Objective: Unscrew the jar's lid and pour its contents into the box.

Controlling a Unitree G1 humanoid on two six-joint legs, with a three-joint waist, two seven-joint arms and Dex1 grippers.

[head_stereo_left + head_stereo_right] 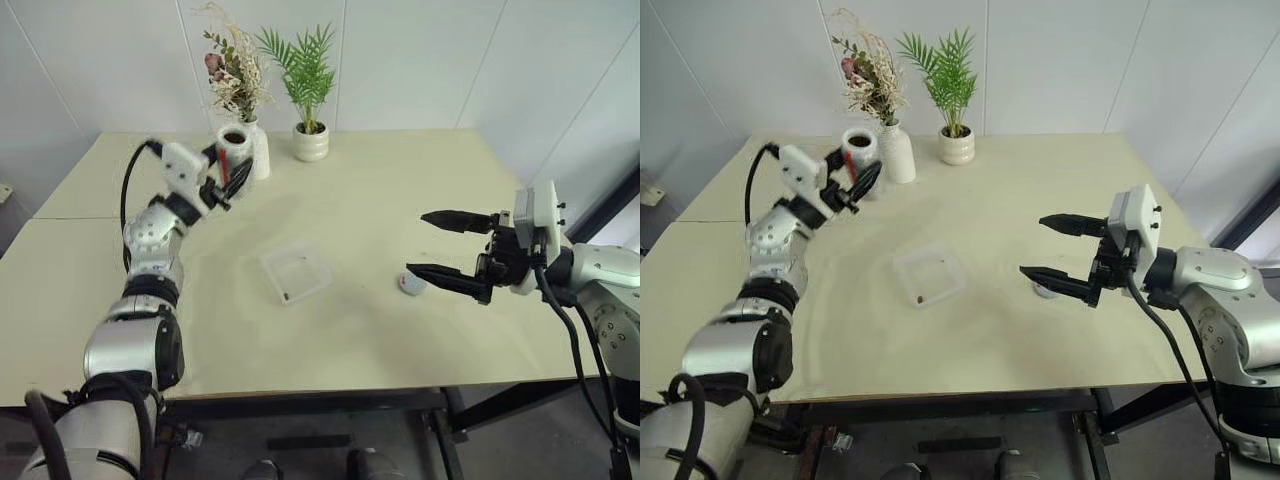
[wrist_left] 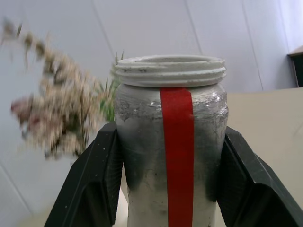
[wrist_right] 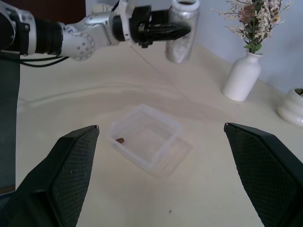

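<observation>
left claw [image 2: 165,189] grips the open jar [image 2: 170,142] upright above the desk [image 1: 400,190], near the white vase [image 1: 897,152]. right claw [image 1: 448,255] hangs with fingers spread, the lid [image 1: 411,284] just under it, the box [image 1: 296,271] between both claws.

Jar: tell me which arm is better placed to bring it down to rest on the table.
Left. Its gripper is shut on the open jar, held upright above the table near the vase. The right gripper is open and holds nothing, hovering by the lid.
</observation>
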